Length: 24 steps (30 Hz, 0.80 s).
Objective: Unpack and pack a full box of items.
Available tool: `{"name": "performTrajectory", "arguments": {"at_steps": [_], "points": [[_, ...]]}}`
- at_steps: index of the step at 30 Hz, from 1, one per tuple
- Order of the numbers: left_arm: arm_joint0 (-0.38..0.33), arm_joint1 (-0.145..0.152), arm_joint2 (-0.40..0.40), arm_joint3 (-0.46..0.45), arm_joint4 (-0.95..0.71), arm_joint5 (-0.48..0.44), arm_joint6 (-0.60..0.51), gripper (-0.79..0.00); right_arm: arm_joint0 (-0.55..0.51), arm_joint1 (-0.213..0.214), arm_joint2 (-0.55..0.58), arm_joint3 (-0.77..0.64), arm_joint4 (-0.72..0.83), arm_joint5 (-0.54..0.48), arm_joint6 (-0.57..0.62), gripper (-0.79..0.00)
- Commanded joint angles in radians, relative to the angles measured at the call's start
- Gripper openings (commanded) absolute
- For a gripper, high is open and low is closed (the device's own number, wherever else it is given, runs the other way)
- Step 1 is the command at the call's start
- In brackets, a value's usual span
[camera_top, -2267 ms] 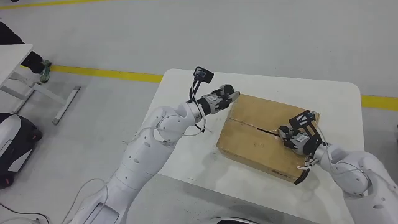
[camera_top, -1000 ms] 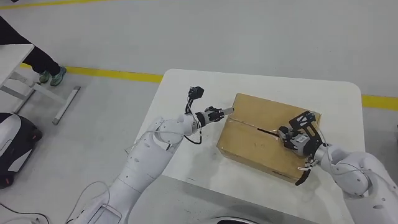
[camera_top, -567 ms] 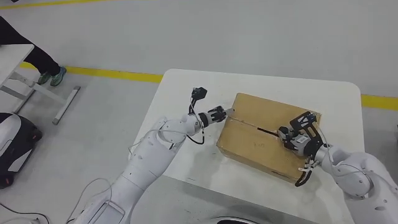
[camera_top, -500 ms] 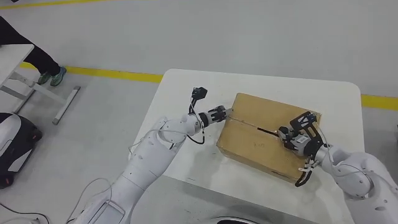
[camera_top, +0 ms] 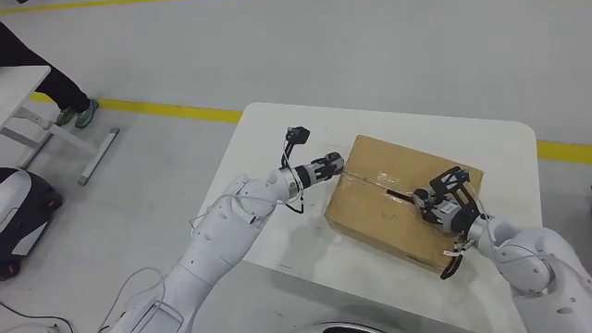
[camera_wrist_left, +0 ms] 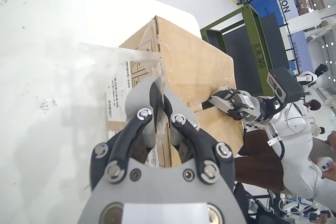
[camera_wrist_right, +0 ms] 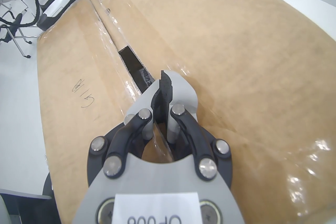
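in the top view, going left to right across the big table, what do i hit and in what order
left tool, pinching tape → box → right tool, over the box just past its middle

A closed cardboard box (camera_top: 398, 213) is lying on the white worktop (camera_top: 277, 139), sitting askew to its edges. The left claw (camera_top: 337, 159) is hanging at the box's left end, just where the centre seam (camera_top: 375, 178) is meeting the edge. The right claw (camera_top: 421, 197) is resting on the box top at the seam's other stretch, where a dark gap is showing. A yellow line (camera_top: 157, 108) is running across the grey floor behind the worktop.
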Motion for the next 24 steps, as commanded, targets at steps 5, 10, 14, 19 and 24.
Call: {"name": "performTrajectory", "arguments": {"at_steps": [5, 10, 14, 19, 24], "points": [[-0.014, -0.002, 0.011, 0.006, 0.004, -0.04, 0.012, -0.24, 0.004, -0.002, -0.014, 0.0, -0.007, -0.01, 0.01, -0.785], [-0.05, -0.007, 0.029, 0.032, 0.012, -0.055, 0.016, -0.179, 0.004, -0.003, -0.015, 0.002, -0.008, -0.01, 0.008, -0.785], [-0.079, -0.01, 0.047, 0.061, 0.034, -0.06, 0.009, -0.206, 0.001, -0.002, -0.009, 0.0, -0.007, -0.01, 0.005, -0.785], [-0.098, -0.015, 0.062, 0.073, 0.021, -0.078, 0.013, -0.311, -0.014, 0.005, 0.033, -0.028, 0.014, -0.012, -0.016, -0.785], [-0.1, -0.015, 0.064, 0.072, 0.015, -0.105, 0.004, -0.357, -0.037, 0.019, 0.11, -0.081, 0.047, 0.001, -0.018, -0.785]]}}
